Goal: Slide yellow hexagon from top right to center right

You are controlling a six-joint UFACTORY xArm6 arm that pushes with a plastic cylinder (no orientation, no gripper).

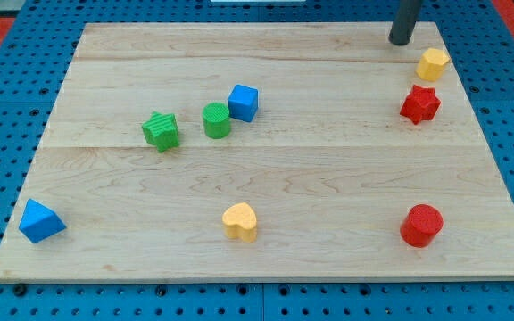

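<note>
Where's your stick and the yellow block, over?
My tip at top right, just left of yellow hexagon, not touching. Red star right below it, in the way.

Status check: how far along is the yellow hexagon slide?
Done: nothing visible yet; the yellow hexagon sits at the board's top right, just above the red star. In hand: my tip stands up-left of the hexagon, apart from it, not touching. Left: the whole push down to centre right, and the star lies directly in that path, so I would probably steer around it.
</note>
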